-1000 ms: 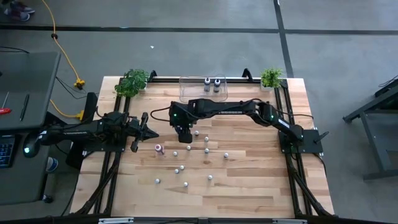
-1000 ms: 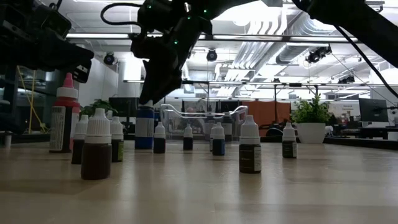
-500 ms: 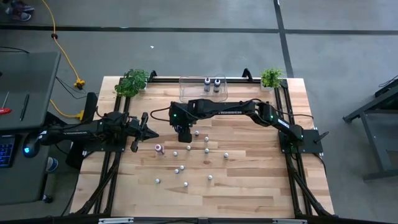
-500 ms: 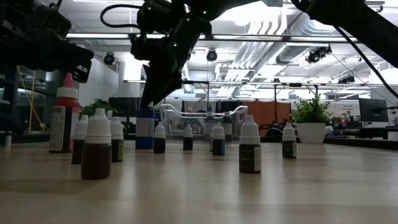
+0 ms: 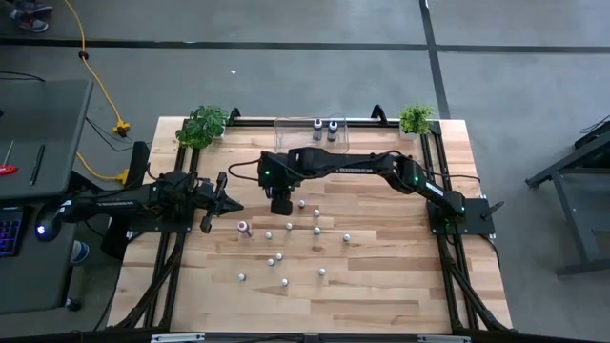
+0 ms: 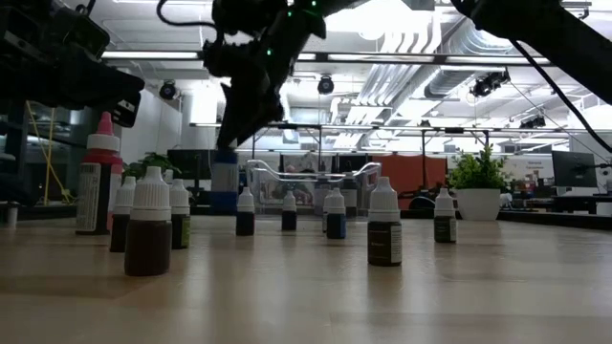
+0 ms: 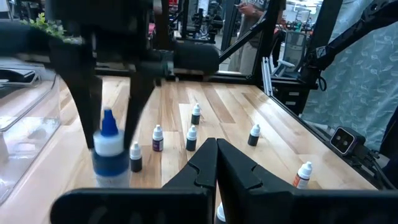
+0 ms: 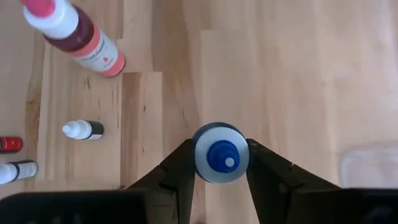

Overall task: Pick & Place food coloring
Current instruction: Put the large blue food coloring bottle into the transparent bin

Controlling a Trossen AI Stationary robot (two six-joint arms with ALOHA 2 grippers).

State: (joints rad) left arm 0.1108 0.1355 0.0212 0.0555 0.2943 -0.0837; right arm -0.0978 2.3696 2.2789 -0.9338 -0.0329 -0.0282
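Observation:
My right gripper [image 5: 281,203] is shut on a blue food coloring bottle [image 7: 111,157] with a white shoulder and blue tip, just above the middle of the table. The bottle shows from above in the right wrist view [image 8: 220,153] and from the side in the low view [image 6: 225,182]. A pink-red bottle [image 5: 244,228] stands on its base nearby, and several small white-capped bottles [image 5: 289,227] stand around it. My left gripper [image 5: 224,197] waits shut at the table's left, touching nothing. My right gripper pinches the blue bottle's upper part at the white shoulder [image 7: 109,147] between its two fingers [image 8: 184,167]. The fingers slant down from above. The bottle hangs upright below them, its base [image 6: 225,206] lifted clear of the table.
A clear plastic bin [image 5: 291,135] with two bottles [image 5: 325,129] in it stands at the table's far edge. Potted plants sit at the far left corner [image 5: 202,124] and far right corner [image 5: 416,118]. Bare wood lies along the near edge [image 5: 381,295].
My right gripper has taken hold of the blue bottle and gone up. The bottle, which stood on the table, now hangs upright a little above it. The other bottles have kept their places.

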